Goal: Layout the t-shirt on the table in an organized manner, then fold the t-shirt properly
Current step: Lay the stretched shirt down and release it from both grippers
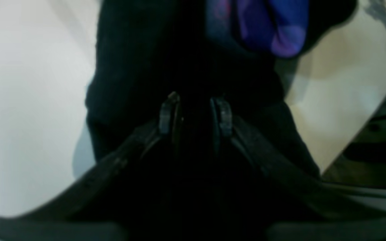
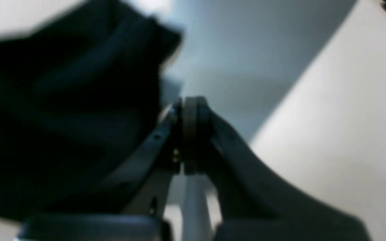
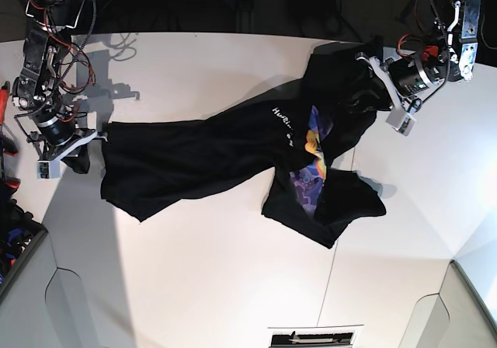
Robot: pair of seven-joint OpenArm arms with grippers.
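Large black fabric t-shirt with white lettering [image 3: 233, 158]: lies on the wide smooth white tabletop [image 3: 194, 278], stretched from centre left to upper right of the base view. Left gripper [image 3: 371, 76]: at its upper-right end. Right gripper [image 3: 92, 142]: at its left end. Lower frame: bare tabletop.

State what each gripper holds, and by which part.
Only the right gripper holds the t-shirt: left gripper is part open over bunched fabric at one end, right gripper pinches the opposite end's edge.
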